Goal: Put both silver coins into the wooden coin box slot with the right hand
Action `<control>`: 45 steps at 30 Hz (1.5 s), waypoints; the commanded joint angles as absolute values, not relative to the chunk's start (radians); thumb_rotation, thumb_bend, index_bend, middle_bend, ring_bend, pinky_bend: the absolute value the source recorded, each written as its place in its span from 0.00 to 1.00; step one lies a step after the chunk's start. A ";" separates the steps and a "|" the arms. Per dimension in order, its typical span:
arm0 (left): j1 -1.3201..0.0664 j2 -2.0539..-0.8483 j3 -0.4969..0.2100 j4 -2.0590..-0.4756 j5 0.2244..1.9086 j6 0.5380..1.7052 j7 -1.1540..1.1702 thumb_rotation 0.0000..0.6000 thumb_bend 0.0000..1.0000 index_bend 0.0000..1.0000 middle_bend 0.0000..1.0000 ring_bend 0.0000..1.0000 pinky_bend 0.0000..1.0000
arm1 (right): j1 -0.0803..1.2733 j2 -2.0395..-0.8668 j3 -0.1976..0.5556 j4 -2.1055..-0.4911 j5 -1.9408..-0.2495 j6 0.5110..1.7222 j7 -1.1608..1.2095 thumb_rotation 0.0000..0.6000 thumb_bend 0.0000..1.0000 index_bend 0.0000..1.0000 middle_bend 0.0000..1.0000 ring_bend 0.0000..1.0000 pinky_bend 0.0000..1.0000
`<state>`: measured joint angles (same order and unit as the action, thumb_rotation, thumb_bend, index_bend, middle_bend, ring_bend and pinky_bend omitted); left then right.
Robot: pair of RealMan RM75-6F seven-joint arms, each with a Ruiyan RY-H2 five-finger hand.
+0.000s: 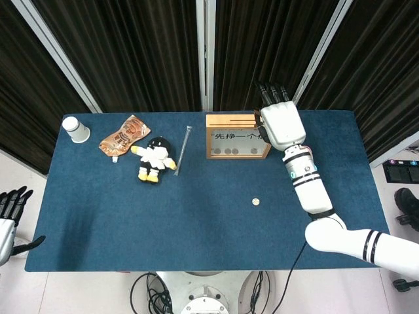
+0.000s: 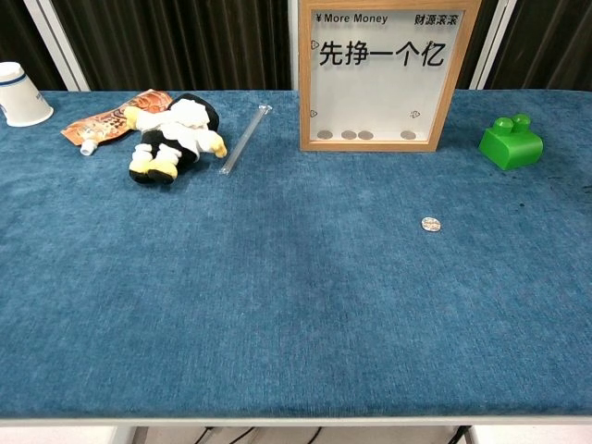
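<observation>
One silver coin (image 2: 430, 224) lies flat on the blue cloth, well apart from the wooden coin box (image 2: 388, 79), in front of it and towards its right. Judged thin, rigid, light and slippery; a fingertip pinch at its edge looks necessary. Several coins rest inside the box. The right hand (image 1: 280, 124) hovers over the box's right end; whether it holds anything cannot be told. The left hand (image 1: 9, 208) hangs off-table, fingers spread, empty.

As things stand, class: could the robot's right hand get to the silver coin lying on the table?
Probably yes. The right hand is up by the coin box, and the blue cloth around the silver coin is bare, with nothing in between.
</observation>
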<state>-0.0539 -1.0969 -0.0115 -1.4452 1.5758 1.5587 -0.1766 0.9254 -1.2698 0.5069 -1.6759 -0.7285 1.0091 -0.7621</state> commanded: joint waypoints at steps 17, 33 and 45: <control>-0.037 -1.091 -0.015 -1.398 1.566 1.581 -0.246 1.00 0.07 0.05 0.00 0.00 0.00 | 1.363 -1.399 0.553 -1.345 0.161 0.983 -1.072 1.00 0.32 0.82 0.02 0.00 0.00; -0.049 -1.093 -0.020 -1.391 1.566 1.566 -0.252 1.00 0.07 0.05 0.00 0.00 0.00 | 1.391 -1.421 0.518 -1.294 0.236 0.994 -1.120 1.00 0.32 0.81 0.02 0.00 0.00; -0.045 -1.091 -0.021 -1.393 1.559 1.567 -0.253 1.00 0.07 0.05 0.00 0.00 0.00 | 1.382 -1.436 0.506 -1.258 0.244 0.969 -1.123 1.00 0.32 0.79 0.01 0.00 0.00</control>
<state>-0.0455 -1.0909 -0.0208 -1.3934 1.5589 1.5668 -0.2530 1.3825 -1.4357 0.5060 -1.2585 0.2447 0.9698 -1.1230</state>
